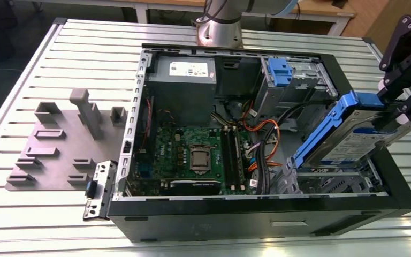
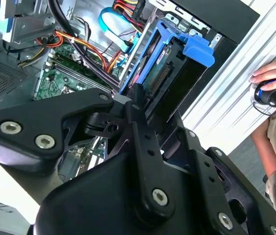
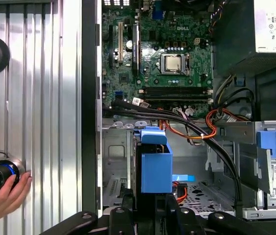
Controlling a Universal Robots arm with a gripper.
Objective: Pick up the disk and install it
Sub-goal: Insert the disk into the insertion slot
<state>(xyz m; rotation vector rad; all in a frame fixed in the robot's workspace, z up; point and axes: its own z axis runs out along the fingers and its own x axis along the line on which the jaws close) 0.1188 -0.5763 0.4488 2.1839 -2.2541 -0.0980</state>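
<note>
While my gripper (image 1: 397, 119) holds the disk (image 1: 348, 138) by its upper end, jaws closed on it, I see it tilted at the exterior view's right, lower end just over the open drive bay (image 1: 334, 182) of the case (image 1: 248, 214), angled, I judge, to slide in.

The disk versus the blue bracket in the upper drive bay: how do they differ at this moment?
The disk is clamped in the gripper, tilted above the case; the blue bracket sits in the upper drive bay, with nothing gripping it. The disk shows a silver body with a label between blue rails; the blue bracket is all blue plastic. The disk looks larger than the bracket. Both carry the same blue plastic.
</note>
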